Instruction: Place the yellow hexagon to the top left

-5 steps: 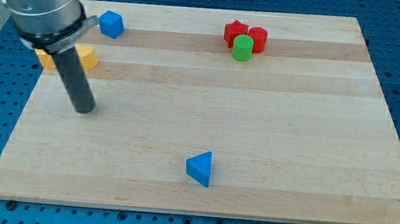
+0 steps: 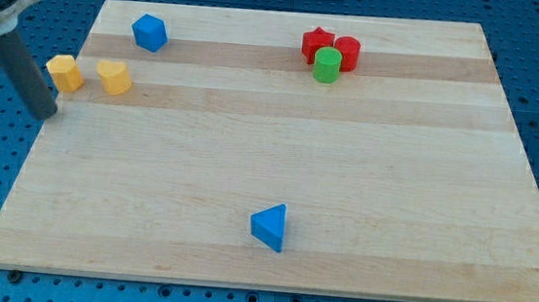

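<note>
Two yellow blocks lie at the board's upper left. The left one looks like the yellow hexagon, and the right yellow block has a heart shape. My tip rests at the board's left edge, just below and left of the yellow hexagon, and is apart from it. A blue block sits above and right of the yellow pair.
A red star, a red cylinder and a green cylinder cluster at the top centre-right. A blue triangle lies near the bottom centre. The wooden board rests on a blue perforated table.
My tip has moved left, from below the yellow blocks to the board's left edge. Both yellow blocks now show fully. No block has visibly moved.
</note>
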You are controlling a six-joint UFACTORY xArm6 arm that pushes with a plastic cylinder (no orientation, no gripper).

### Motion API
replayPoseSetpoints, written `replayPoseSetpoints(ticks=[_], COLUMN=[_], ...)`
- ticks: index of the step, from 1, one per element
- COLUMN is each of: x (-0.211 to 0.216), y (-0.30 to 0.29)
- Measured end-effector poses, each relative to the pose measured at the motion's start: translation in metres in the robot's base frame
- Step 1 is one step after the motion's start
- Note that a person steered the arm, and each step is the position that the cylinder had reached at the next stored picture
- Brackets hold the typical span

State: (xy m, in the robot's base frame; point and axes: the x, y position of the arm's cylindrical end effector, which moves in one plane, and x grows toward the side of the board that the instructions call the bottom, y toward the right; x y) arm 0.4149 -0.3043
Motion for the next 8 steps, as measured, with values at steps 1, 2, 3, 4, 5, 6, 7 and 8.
replayPoseSetpoints(ticks=[1,2,3,4,5,6,7,8], x=[-0.01,-0.013,-0.018,-0.038,-0.051,-0.059,-0.072,-0.086], y=[0.0,0.0,0.0,0.002,0.006,0.007,0.007,0.007])
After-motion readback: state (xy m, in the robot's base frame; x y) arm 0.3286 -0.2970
